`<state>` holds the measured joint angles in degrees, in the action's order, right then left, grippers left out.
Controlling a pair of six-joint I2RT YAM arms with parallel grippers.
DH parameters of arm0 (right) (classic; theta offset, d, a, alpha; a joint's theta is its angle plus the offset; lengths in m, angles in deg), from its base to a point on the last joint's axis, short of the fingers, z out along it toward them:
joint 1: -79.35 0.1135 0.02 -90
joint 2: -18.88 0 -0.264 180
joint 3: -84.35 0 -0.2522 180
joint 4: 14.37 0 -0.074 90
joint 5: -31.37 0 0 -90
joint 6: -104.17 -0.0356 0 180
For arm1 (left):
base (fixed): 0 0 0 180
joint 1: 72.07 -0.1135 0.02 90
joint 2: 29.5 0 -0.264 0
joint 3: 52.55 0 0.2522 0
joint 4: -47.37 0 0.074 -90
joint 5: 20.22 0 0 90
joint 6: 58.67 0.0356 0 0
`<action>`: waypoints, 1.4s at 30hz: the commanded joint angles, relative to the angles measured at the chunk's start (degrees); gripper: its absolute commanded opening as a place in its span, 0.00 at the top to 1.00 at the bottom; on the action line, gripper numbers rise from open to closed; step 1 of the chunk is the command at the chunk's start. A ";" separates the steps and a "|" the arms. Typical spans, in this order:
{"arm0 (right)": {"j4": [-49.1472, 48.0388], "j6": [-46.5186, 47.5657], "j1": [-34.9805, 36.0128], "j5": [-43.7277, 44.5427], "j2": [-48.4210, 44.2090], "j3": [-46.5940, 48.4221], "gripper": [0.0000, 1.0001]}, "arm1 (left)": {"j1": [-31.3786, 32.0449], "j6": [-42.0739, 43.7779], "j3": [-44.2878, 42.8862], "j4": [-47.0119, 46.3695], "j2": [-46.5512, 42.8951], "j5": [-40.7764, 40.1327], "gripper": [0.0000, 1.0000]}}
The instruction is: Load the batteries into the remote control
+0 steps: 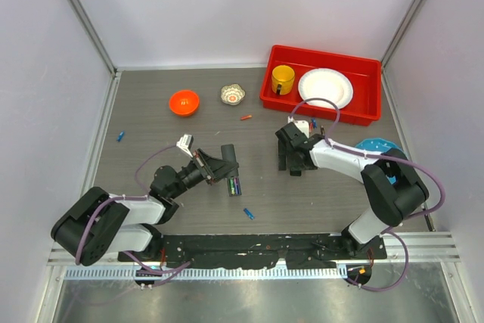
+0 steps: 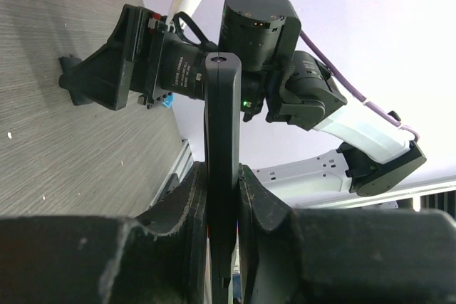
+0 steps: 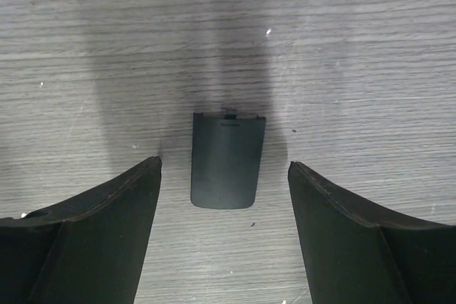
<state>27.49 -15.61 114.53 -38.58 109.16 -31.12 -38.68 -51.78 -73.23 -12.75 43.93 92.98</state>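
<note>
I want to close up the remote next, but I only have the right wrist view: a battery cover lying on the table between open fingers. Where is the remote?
Observer: The left gripper holds the remote control, clamped edge-on.
Operator: Are batteries in it?
Observer: In the top view, green and purple batteries show in its slot.
Operator: Any loose ones around?
Observer: Yes, a blue battery lies on the table, a little nearer the arm bases than the remote.
</note>
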 commanded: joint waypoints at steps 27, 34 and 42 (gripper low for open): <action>-4.98 -2.65 -0.20 -4.94 -3.26 -8.40 0.38 | -0.08 1.55 -1.70 -14.09 1.28 1.50 1.00; -4.81 -2.56 -0.20 -5.90 -3.71 -9.10 0.43 | -0.16 1.46 -1.78 -14.09 1.45 1.50 1.00; -5.16 -2.56 -0.29 -7.66 -3.79 -9.28 0.63 | -0.08 1.72 -2.31 -14.09 1.89 1.41 1.00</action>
<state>19.33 -16.53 114.14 -42.47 105.31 -38.42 -38.68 -50.91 -73.43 -12.78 45.46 93.83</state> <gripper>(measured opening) 0.469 0.216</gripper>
